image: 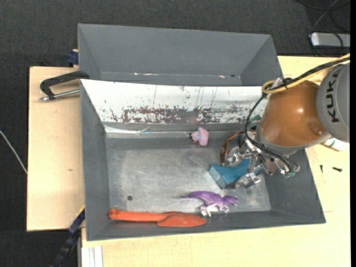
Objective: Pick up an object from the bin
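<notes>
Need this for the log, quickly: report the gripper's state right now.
Gripper: cannot be told whether open or closed; it is low at the right end of the blue block.

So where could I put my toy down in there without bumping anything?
The bare grey floor on the picture's left, between the pink lump at the back and the orange stick in front. The right is crowded: claw, blue block, purple dinosaur.

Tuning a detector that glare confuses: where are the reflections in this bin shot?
Camera view: the bright band across the bin's back wall is a scuffed white surface, not glare; a soft highlight sits on the arm's orange cover; the bin floor shows only a dull sheen.
</notes>
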`<state>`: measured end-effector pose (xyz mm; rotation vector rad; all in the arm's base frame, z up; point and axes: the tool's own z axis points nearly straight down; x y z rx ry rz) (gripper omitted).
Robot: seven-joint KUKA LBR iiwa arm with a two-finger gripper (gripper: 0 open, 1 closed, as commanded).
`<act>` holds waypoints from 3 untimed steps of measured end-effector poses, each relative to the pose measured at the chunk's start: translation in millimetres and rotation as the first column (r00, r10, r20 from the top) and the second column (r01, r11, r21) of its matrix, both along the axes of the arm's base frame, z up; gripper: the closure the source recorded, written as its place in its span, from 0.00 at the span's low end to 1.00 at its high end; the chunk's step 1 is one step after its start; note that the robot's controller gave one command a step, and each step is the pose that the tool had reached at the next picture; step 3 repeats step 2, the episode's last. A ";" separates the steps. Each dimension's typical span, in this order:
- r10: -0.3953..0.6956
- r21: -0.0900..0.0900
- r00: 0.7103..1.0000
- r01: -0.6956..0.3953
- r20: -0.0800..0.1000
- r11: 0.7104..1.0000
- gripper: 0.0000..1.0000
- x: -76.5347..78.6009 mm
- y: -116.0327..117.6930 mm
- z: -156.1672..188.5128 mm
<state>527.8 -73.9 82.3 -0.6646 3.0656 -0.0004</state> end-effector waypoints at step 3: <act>-0.018 0.000 1.000 0.018 -0.004 1.000 1.00 2.4 -9.0 154.4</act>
